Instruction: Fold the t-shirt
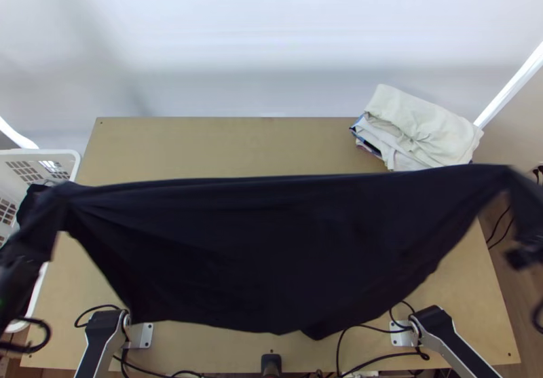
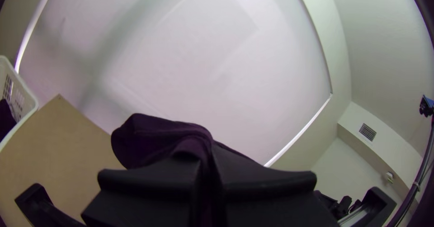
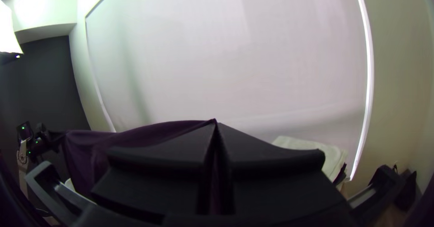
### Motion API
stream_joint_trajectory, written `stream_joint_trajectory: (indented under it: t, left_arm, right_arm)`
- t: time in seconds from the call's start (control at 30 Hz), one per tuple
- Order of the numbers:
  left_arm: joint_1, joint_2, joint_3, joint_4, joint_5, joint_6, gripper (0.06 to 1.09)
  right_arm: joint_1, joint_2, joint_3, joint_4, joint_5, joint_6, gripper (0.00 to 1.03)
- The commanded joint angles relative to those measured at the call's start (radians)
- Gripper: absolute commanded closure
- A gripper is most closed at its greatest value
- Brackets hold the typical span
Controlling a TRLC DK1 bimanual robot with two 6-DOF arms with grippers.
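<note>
The dark t-shirt (image 1: 271, 249) hangs stretched wide between the two arms, over the table's middle and near part. At its left end is my left gripper (image 1: 58, 205), blurred; my right gripper (image 1: 512, 184) is at the upper right end. In the left wrist view my left gripper (image 2: 207, 182) is shut on the shirt (image 2: 162, 136), a bunched piece standing out beyond the fingers. The right wrist view has my right gripper (image 3: 216, 141) shut on a corner of the shirt (image 3: 135, 136), whose taut edge runs off toward the other arm.
A pile of folded light cloths (image 1: 421, 130) lies at the table's far right corner. A white basket (image 1: 51, 154) with dark cloth inside stands left of the wooden table (image 1: 224, 144). Black cables run along the near edge by the arm bases.
</note>
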Motion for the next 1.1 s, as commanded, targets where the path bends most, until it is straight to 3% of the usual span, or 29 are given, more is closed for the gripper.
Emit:
stream_joint_trajectory:
  t: [0.0,0.23,0.57,0.7,1.07]
  left_arm:
    - [0.012,-0.041,-0.138,0.013,0.000,-0.013,1.05]
    - [0.009,-0.090,-0.416,0.065,0.007,0.089,1.05]
    - [-0.033,0.140,-0.603,0.405,-0.042,0.123,1.05]
    - [-0.047,0.352,-0.597,0.540,-0.074,0.143,1.05]
    - [-0.024,0.872,-0.413,0.776,-0.074,0.250,1.05]
  right_arm:
    - [0.037,-0.039,-0.131,0.037,0.035,0.054,1.00]
    - [0.089,-0.085,-0.414,0.166,0.028,0.095,1.00]
    - [0.079,0.105,-0.689,0.576,0.011,0.088,1.00]
    - [0.066,0.268,-0.710,0.729,-0.001,0.094,1.00]
    - [-0.006,0.698,-0.546,0.916,-0.034,0.143,1.00]
